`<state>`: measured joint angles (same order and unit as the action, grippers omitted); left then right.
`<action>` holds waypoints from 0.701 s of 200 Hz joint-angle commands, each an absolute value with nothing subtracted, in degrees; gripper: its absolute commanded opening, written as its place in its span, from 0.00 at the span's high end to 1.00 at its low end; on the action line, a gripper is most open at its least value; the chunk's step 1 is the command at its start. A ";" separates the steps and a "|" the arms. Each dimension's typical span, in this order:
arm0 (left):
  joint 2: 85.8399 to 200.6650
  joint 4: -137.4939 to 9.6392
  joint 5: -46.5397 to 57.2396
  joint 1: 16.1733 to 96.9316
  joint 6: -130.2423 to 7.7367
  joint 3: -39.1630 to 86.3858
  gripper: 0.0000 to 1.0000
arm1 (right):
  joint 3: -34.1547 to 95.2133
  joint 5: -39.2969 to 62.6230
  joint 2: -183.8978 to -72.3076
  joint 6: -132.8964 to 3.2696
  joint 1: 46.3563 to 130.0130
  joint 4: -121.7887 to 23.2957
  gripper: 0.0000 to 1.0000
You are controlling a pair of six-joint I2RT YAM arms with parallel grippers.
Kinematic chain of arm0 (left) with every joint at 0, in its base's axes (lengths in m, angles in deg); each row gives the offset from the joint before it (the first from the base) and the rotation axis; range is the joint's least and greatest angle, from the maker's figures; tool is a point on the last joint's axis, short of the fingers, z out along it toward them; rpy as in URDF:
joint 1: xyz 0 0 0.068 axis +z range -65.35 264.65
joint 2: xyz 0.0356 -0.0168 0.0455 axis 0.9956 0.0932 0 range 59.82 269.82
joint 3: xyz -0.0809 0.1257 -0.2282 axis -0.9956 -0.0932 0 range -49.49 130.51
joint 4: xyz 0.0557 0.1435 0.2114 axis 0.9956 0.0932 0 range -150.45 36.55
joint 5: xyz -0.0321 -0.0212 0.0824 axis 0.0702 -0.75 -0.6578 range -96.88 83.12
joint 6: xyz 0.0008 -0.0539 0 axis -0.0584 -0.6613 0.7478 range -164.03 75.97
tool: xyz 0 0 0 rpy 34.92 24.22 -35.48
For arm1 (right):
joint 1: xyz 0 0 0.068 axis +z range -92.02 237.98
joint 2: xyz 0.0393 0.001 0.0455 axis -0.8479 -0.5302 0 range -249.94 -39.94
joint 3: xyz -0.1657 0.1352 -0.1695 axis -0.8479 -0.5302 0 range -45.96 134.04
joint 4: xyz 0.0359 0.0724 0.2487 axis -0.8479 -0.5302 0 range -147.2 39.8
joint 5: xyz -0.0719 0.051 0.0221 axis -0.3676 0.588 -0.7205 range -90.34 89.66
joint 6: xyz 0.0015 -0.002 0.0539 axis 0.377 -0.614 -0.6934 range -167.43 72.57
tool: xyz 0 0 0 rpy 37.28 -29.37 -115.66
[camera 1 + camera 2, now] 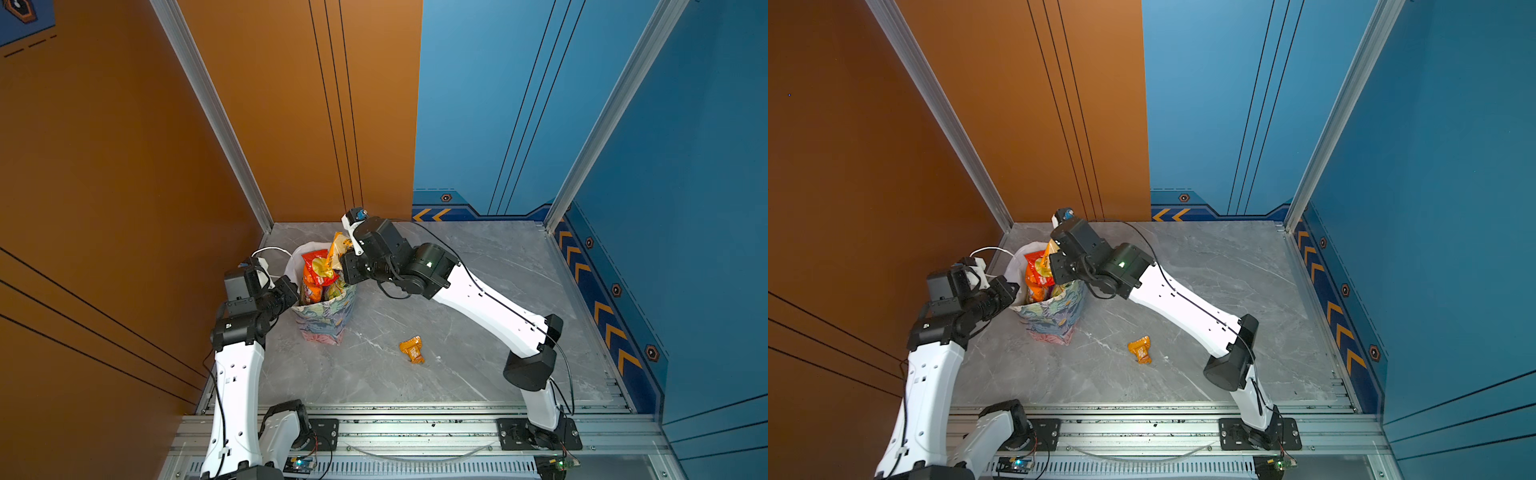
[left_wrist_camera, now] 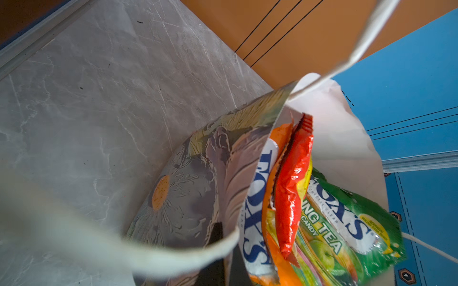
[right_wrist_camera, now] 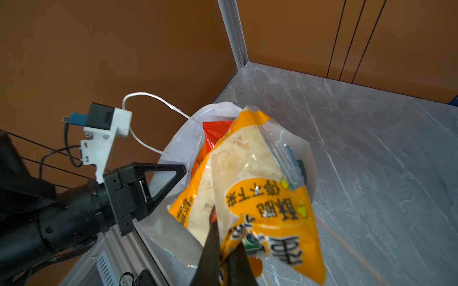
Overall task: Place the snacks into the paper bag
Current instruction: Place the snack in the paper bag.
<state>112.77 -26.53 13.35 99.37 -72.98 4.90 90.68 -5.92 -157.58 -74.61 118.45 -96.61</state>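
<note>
Over in the far left part of the grey marble table (image 1: 478, 332), the paper bag (image 1: 324, 320) (image 1: 1050, 322) stands upright with its mouth open, close to the orange wall (image 1: 124, 166). The left gripper (image 1: 293, 293) is clenched on the bag's left rim. In the right wrist view its black triangular finger (image 3: 171, 178) lies against the white paper, and one white cord handle (image 3: 148, 99) loops up beside it.

The right gripper (image 3: 225, 252) is pinched tight on one end of an orange packet (image 3: 260, 185) with pale contents and Chinese lettering. In both top views this packet (image 1: 338, 245) hangs over the far side of the bag's mouth, its free end just at the rim.

Several snacks already sit inside the bag — a red packet (image 2: 292, 185) stands tallest, with a green packet (image 2: 359, 222) marked Fox's just beside it and more bright wrappers pressed against the left wall.

One small orange packet (image 1: 412, 350) (image 1: 1140, 350) lies crumpled on the table, nearer and to the right of the bag, well apart from it and from both grippers.
</note>
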 commanded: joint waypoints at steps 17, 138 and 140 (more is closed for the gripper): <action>111.46 -30.01 16.81 98.56 -72.96 4.92 1.00 | 92.95 -5.51 -158.39 -73.53 118.43 -100.38 1.00; 111.47 -31.31 18.92 98.45 -73.28 4.65 1.00 | 97.60 -2.42 -168.02 -73.85 115.83 -101.34 1.00; 111.43 -31.34 18.95 98.49 -73.23 4.65 1.00 | 97.64 -2.28 -168.13 -73.88 115.82 -101.30 1.00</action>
<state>112.64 -26.71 14.92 99.13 -73.00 4.85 95.11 -4.13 -167.29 -74.19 116.70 -100.26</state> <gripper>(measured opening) 0.044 0.071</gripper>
